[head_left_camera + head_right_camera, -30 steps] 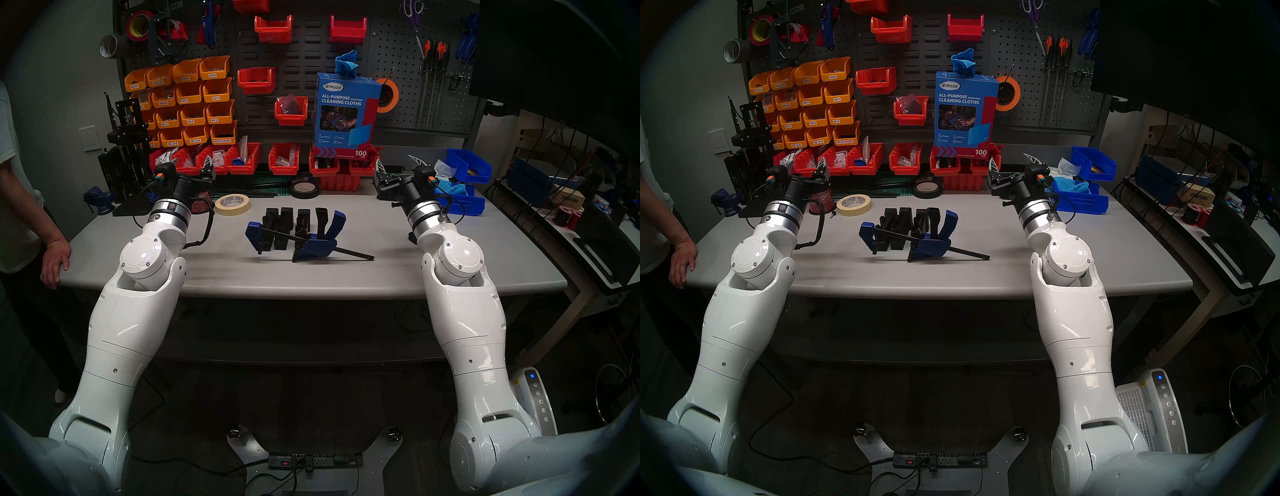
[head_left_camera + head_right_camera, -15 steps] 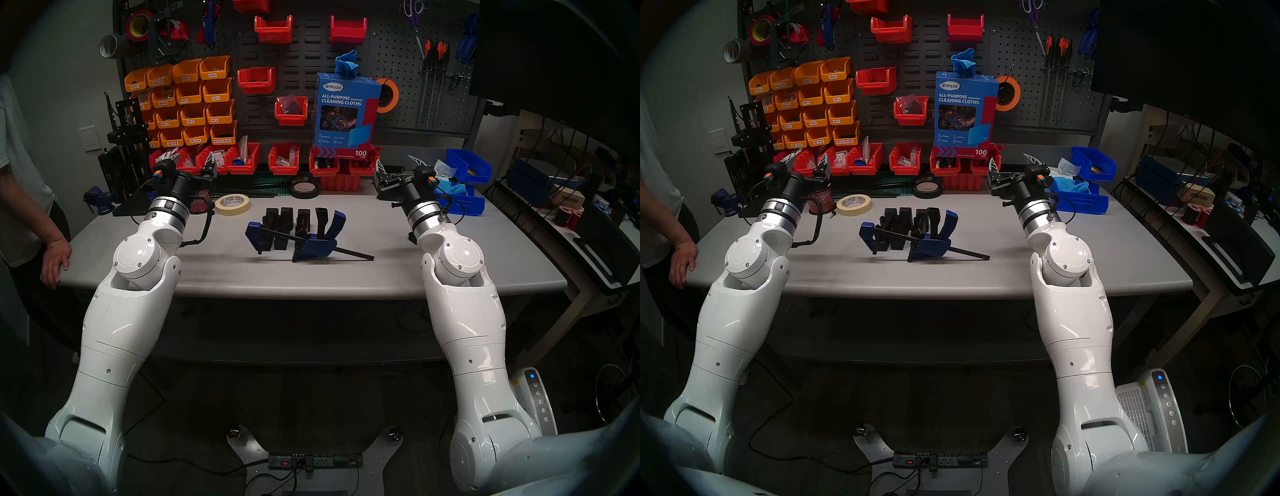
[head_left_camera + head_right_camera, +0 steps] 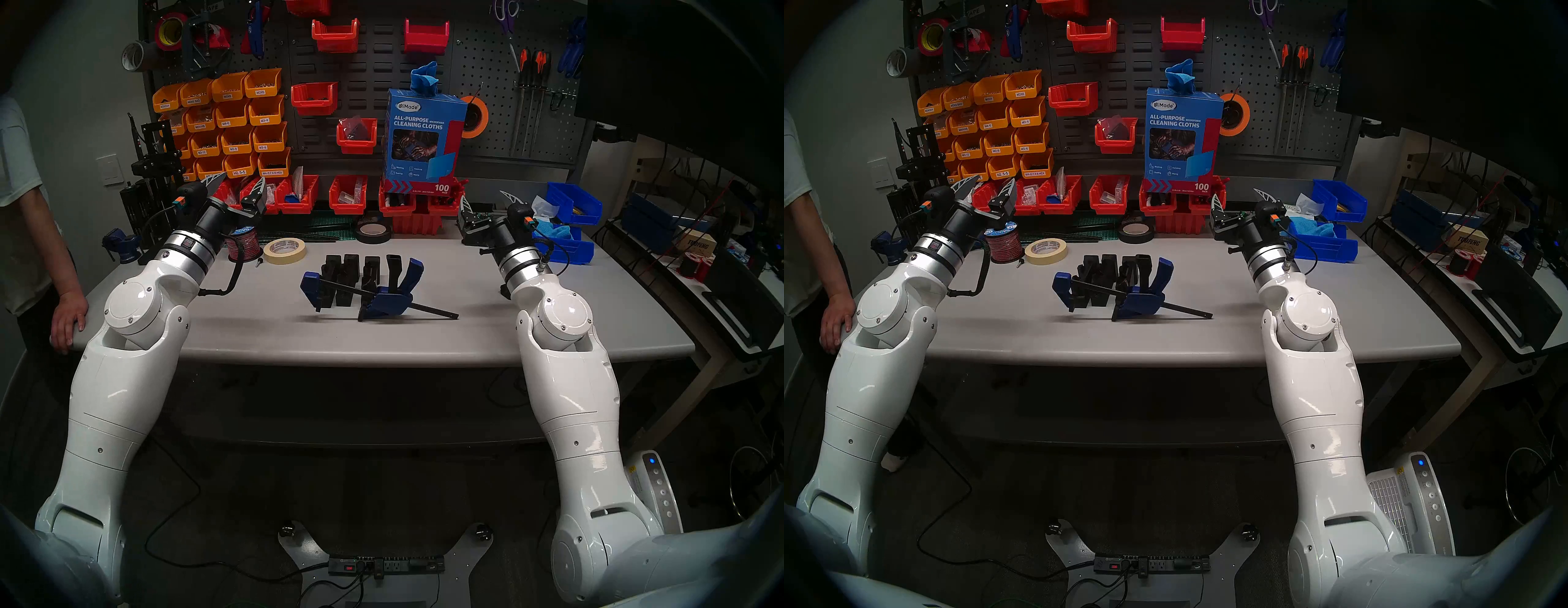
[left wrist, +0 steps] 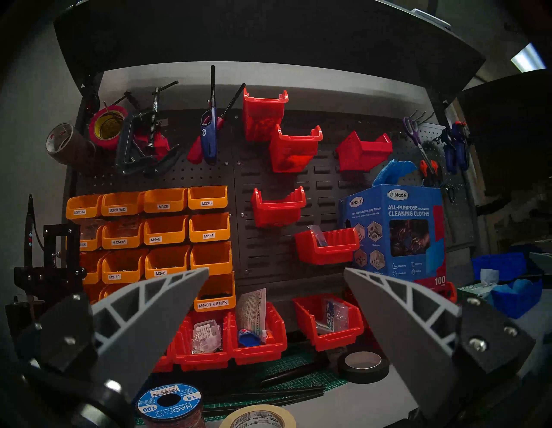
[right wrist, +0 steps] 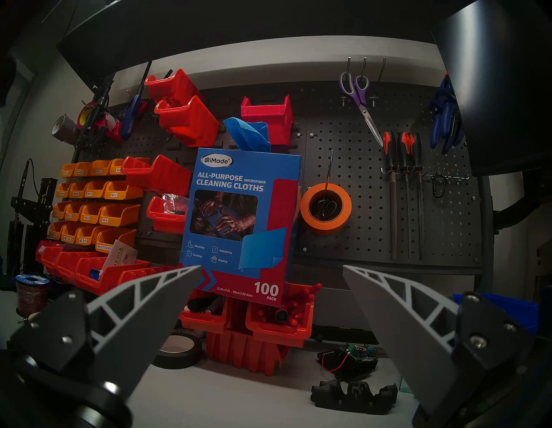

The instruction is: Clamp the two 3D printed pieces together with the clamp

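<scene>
Two black 3D printed pieces (image 3: 348, 271) (image 3: 372, 269) stand side by side at the table's middle, their posts upright. The clamp (image 3: 384, 302) lies around them. Its black bar crosses their front and one blue jaw sits at each outer side. Whether the jaws press the pieces I cannot tell. My left gripper (image 3: 239, 182) is open and empty, raised at the back left, pointing at the bins. My right gripper (image 3: 483, 197) is open and empty at the back right. Both wrist views show spread fingers (image 4: 167, 302) (image 5: 161, 299) and the pegboard, not the pieces.
A masking tape roll (image 3: 284, 250), a wire spool (image 3: 242, 247) and a black tape roll (image 3: 373, 231) lie behind the pieces. Red bins (image 3: 348, 195) line the back, blue bins (image 3: 568, 229) the right. A person's hand (image 3: 68, 318) rests on the table's left edge. A low black strip (image 5: 354, 394) lies under my right gripper.
My left arm has swung outward to the left and its gripper has risen and tilted up, uncovering the wire spool. The right arm, the clamp and the pieces have not moved.
</scene>
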Motion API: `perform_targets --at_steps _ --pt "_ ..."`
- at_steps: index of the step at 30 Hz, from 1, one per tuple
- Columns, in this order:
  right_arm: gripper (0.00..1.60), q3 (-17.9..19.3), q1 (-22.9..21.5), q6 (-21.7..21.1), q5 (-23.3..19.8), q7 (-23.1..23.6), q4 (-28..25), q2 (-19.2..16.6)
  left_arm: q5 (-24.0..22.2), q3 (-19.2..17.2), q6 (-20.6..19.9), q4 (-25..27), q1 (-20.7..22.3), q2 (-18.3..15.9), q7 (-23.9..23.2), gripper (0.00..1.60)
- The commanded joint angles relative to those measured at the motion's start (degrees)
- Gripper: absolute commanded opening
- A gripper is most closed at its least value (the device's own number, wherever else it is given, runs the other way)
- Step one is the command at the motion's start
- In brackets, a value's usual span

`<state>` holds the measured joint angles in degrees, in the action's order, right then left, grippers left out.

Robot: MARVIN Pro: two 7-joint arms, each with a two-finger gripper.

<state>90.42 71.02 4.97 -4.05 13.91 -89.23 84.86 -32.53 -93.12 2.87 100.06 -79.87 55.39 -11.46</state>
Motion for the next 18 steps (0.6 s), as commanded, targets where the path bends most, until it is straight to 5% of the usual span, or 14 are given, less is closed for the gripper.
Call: perform_targets --at_steps 1,18 --pt "1.60 -0.04 -1.54 0.39 -0.04 0.08 -1.88 0.01 -4.57 -3.48 0.23 1.96 -0.94 -5.72 -7.47 1.60" --pt "1.60 -0.03 -1.53 0.37 -0.03 0.08 -1.91 0.01 -13.05 -4.28 -0.46 -3.05 -2.64 -13.90 -24.91 1.60"
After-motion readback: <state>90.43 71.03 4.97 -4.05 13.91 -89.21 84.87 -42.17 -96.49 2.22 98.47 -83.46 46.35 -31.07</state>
